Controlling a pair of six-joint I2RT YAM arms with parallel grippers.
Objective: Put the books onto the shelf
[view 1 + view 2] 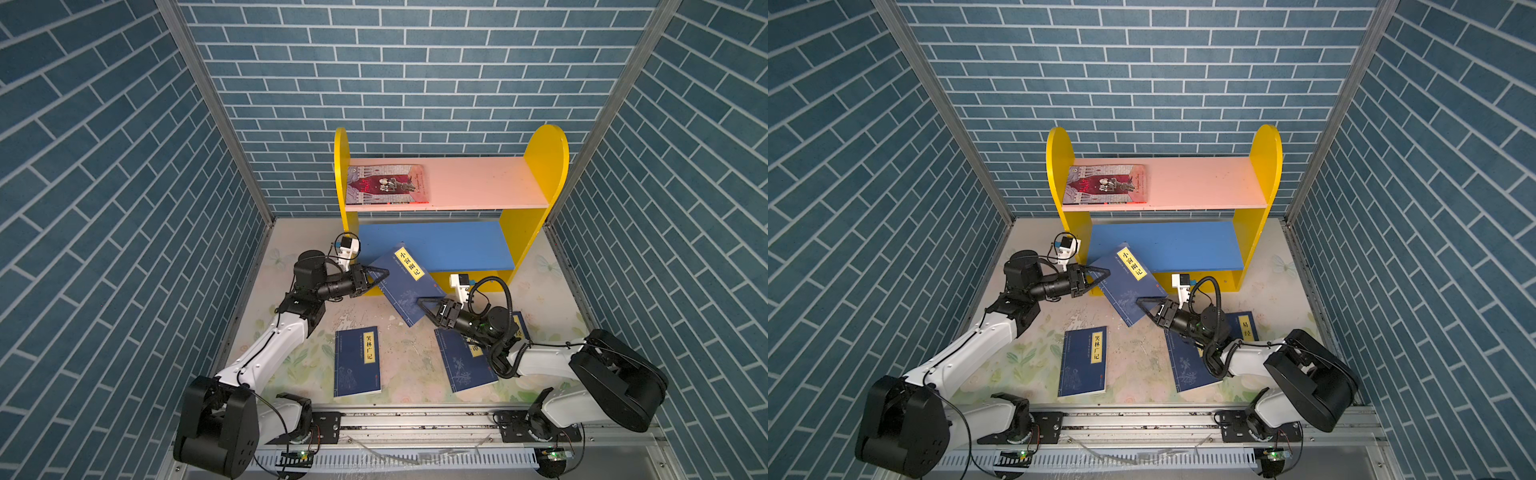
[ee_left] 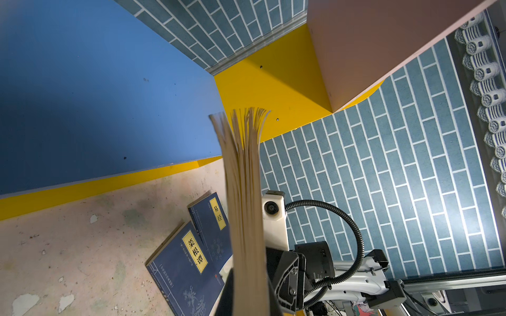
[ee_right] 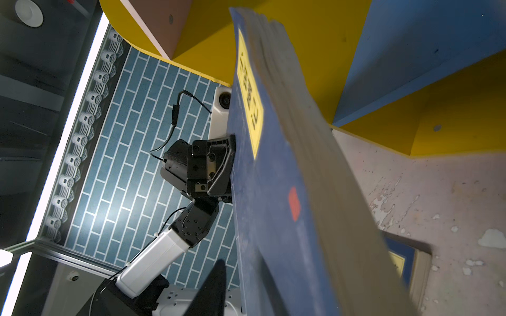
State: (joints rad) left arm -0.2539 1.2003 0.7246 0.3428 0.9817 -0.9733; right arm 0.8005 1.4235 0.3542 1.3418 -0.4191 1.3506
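Closest to me, flat on the table (image 1: pixel 409 365), lay a lone navy book (image 1: pixel 357 361) on the left and a pair of navy books (image 1: pixel 463 368) on the right. The pair touched or overlapped at one corner, with the right arm (image 1: pixel 540 357) reaching over them. All three lay face up and ungripped, short of the shelf (image 1: pixel 540 187). Beyond them the held book (image 1: pixel 399 286), another navy one, hung tilted above the table just in front of the shelf, its far corner over the front edge of the blue lower board (image 1: pixel 436 245). The left gripper (image 1: pixel 380 275) was clamped tight on its left edge, and the pages fanned loose at the free end in the left wrist view. The right gripper (image 1: pixel 426 305) sat astride the near corner, but I could not tell whether its fingers gripped or merely bracketed the cover. I took the two-sided hold as a way to steady a floppy paperback and steer it in. What I could see of the lower board was bare. Farthest back, the pink upper board (image 1: pixel 478 183) carried the grey-and-red book (image 1: pixel 384 185), flat at its left end beside the side panel, so one of five looked shelved.
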